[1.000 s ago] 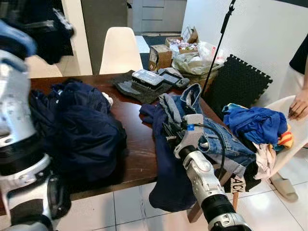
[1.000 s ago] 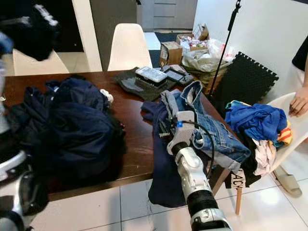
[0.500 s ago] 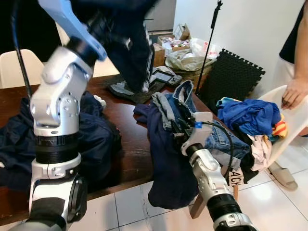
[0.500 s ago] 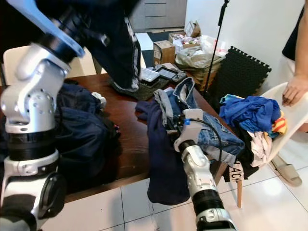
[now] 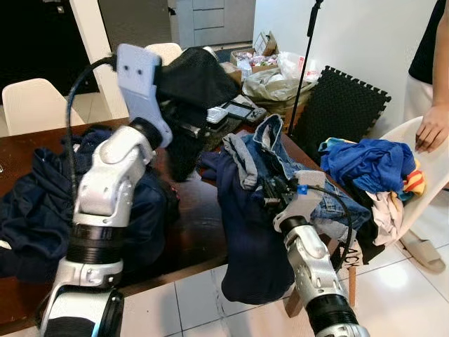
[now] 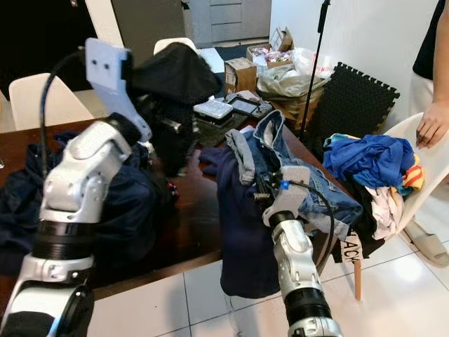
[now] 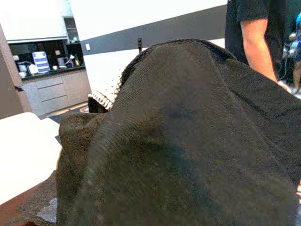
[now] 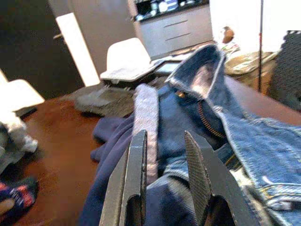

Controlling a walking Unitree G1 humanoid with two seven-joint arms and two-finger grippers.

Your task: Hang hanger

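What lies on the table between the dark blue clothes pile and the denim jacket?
In the left eye view, a strip of bare brown table separates the dark blue clothes pile from the navy garment lying under the denim jacket.

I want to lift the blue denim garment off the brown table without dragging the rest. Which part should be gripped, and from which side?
Probably the raised collar of the blue denim garment: it stands up as a free folded edge above the pile. The right gripper, fingers open, already points at it, so approach from the robot's side of the brown wooden table, closing across the edge.
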